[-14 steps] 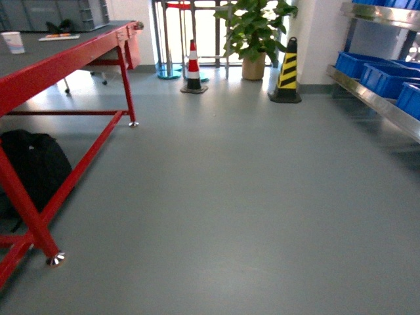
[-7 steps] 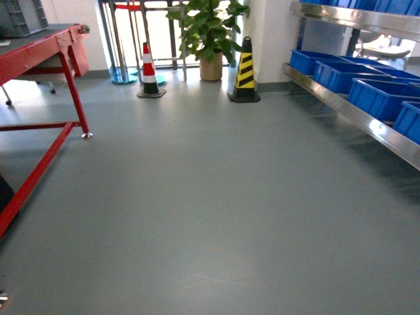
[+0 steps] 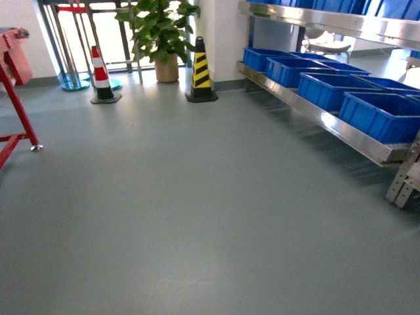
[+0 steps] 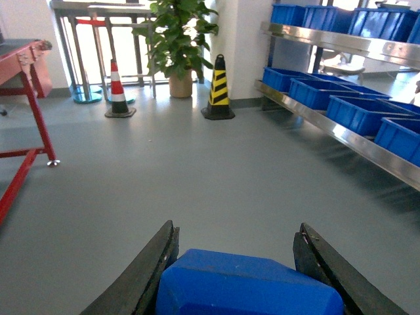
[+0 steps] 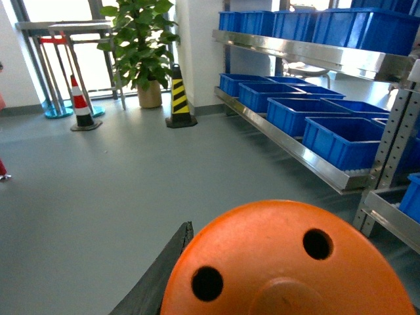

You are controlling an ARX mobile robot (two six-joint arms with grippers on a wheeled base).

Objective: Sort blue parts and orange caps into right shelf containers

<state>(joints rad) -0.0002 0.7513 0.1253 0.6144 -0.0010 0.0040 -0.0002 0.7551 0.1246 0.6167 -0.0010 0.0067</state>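
In the left wrist view a bright-blue part [image 4: 249,285] sits between the two dark fingers of my left gripper [image 4: 237,231], which is shut on it. In the right wrist view an orange cap [image 5: 282,256] with small holes in its flat top fills the lower frame, held in my right gripper [image 5: 279,289]. Only one dark finger [image 5: 167,262] of that gripper shows beside the cap. The right shelf containers [image 3: 377,115], large blue crates, line a low steel shelf [image 3: 328,121] at the right, and also show as crates [image 4: 357,111] and crates [image 5: 341,138]. Neither gripper appears in the head view.
Grey floor [image 3: 184,216] stretches ahead. A yellow-black cone [image 3: 201,72], a red-white cone [image 3: 102,79] and a potted plant [image 3: 161,39] stand at the back. A red table leg [image 3: 20,115] is at the far left. A perforated shelf upright [image 3: 407,177] stands near right.
The head view has swung to the right. The red table has slid off to the left edge, and the shelf with blue crates has come well into view.
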